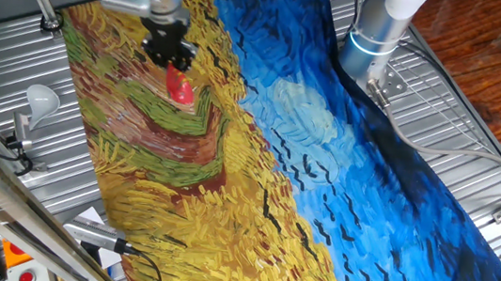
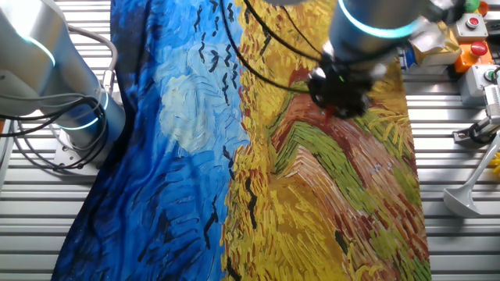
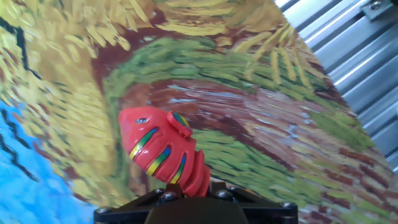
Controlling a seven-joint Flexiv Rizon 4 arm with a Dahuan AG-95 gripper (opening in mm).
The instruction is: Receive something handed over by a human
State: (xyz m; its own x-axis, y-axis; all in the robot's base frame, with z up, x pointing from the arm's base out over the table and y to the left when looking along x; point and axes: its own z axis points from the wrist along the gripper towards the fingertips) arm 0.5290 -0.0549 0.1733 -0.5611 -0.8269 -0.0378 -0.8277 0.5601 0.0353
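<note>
From my console the toy (image 3: 165, 152) reads bright red, with short stripes of yellow, green and blue along its side and a small dark eye spot. The gripper (image 1: 168, 48) is black. The cloth (image 1: 259, 151) is printed with painterly strokes: one half yellow-gold with green and red-brown bands, the other blue with pale swirls and black bird-like dashes. The bench (image 2: 469, 242) is ribbed silver metal. The arm (image 2: 375, 19) is silver-grey with a glowing cyan ring.

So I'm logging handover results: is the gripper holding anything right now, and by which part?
Yes. The gripper is shut on the red toy fish, clamped at its narrow tail end; the head end sticks out free.
</note>
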